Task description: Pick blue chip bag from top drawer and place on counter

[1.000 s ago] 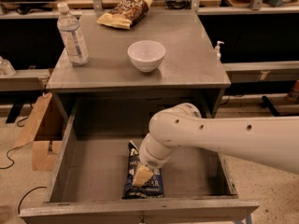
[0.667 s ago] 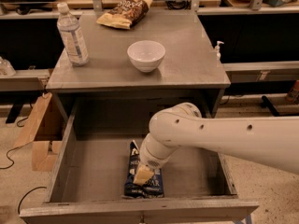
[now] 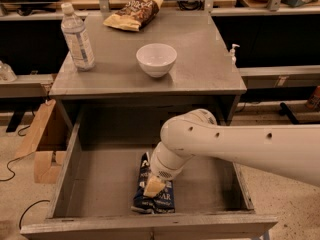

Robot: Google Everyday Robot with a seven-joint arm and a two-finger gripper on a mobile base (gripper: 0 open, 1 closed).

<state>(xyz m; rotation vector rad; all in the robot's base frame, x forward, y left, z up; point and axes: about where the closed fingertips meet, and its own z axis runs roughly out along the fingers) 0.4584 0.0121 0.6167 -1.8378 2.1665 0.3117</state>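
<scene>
The blue chip bag (image 3: 161, 202) lies on the floor of the open top drawer (image 3: 100, 184), lower centre of the frame; the gripper (image 3: 154, 186) sits down on it, its grip impossible to tell; by my judgement, lifting the bag and setting it on the counter (image 3: 200, 66) are not yet done.

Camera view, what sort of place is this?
Probably a robotics lab or workshop: wooden-topped benches with cables behind the counter, and a robot arm whose hand is at the blue chip bag in the top drawer.
</scene>
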